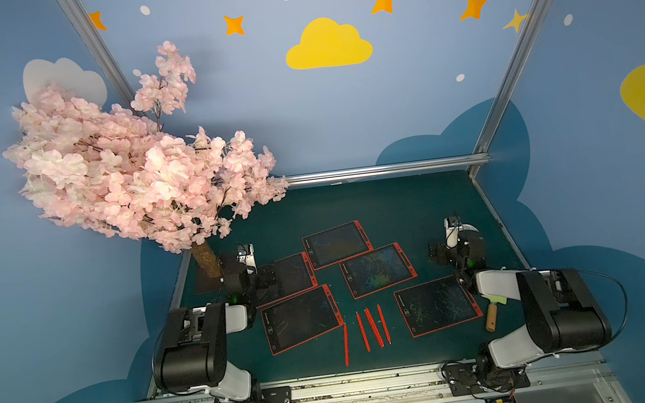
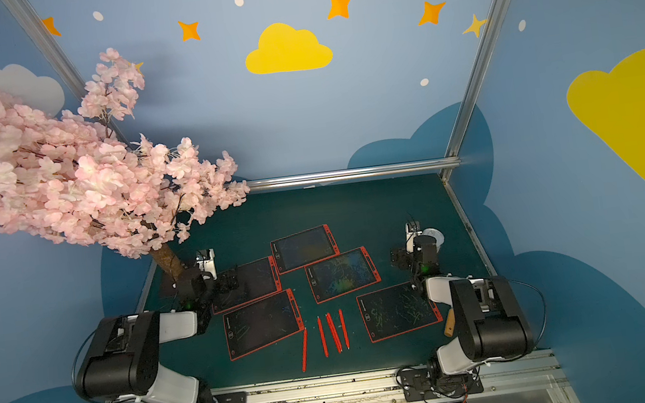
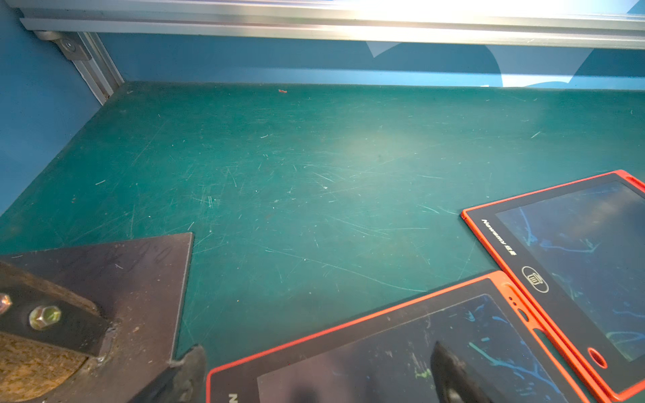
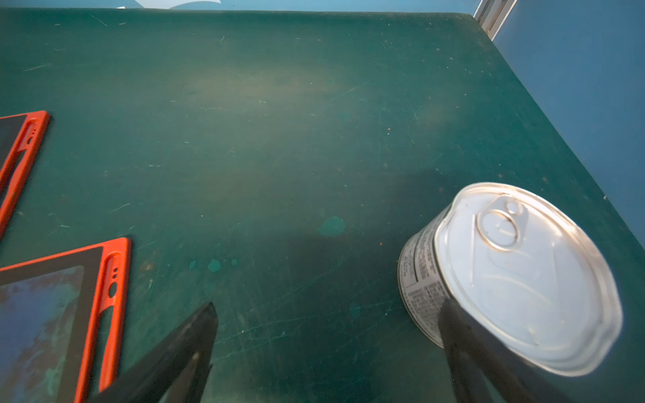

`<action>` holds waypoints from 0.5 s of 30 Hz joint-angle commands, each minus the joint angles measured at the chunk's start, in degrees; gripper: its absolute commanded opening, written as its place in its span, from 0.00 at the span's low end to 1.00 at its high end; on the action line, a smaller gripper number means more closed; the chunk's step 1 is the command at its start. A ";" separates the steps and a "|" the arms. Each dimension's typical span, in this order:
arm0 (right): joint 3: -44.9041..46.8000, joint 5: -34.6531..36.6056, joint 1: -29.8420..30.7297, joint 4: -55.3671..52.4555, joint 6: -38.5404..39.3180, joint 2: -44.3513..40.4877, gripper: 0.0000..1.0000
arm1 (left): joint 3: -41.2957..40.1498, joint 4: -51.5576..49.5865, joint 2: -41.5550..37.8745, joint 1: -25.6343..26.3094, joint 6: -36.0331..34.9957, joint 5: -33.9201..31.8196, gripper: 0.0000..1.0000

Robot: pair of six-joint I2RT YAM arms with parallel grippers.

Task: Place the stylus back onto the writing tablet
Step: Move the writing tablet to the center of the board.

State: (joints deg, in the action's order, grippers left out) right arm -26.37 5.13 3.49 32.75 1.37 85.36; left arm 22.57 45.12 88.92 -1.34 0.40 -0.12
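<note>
Five red styluses (image 1: 363, 331) lie flat on the green mat (image 1: 397, 210) at about 6 o'clock on the table, close to the robot's edge. Four run roughly parallel. The two in the middle are touching or nearly so, and the one at 9 o'clock of the row lies a little apart and slanted. Each looks like a thin, stiff plastic rod. I judge it light, smooth, and likely to roll or skid if nudged, so a hold across the middle of the shaft would suit best. The lone slanted stylus should be the easiest to take without disturbing the others.

The near-left writing tablet (image 1: 302, 319) lies just beside the row at its 9 o'clock, and the near-right writing tablet (image 1: 436, 305) at its 3 o'clock. Three farther tablets (image 1: 377, 270) sit toward 12 o'clock. Their orange rims carry a long slot (image 4: 111, 279), probably the stylus's seat.

The left gripper (image 3: 317, 370) hangs over a tablet at 9 o'clock with its jaws spread wide and empty. The right gripper (image 4: 328, 321) is at 3 o'clock, equally wide and empty, beside a tin can (image 4: 516, 275). Both are well apart from the styluses.
</note>
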 commanded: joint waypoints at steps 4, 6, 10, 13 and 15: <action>-0.96 0.54 0.23 0.39 -0.22 -1.05 0.98 | 0.64 0.93 -0.75 -0.02 0.03 0.47 0.99; -0.91 0.56 0.23 0.41 -0.16 -1.07 0.98 | 0.64 0.85 -0.77 0.02 0.04 0.47 0.99; -0.96 0.54 0.25 0.41 -0.22 -1.02 0.98 | 0.64 0.85 -0.77 -0.06 0.11 0.56 0.99; -0.95 0.59 0.29 0.39 -0.26 -1.06 0.98 | 0.64 0.88 -0.75 -0.23 0.19 0.93 0.99; -0.92 0.50 0.21 0.38 -0.26 -1.02 0.98 | 0.64 0.84 -0.77 -0.67 0.39 1.67 0.99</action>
State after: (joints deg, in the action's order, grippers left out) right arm -26.37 5.13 3.49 32.75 1.37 85.36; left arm 22.57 45.12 88.92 -1.48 0.43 0.30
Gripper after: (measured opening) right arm 0.980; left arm 0.994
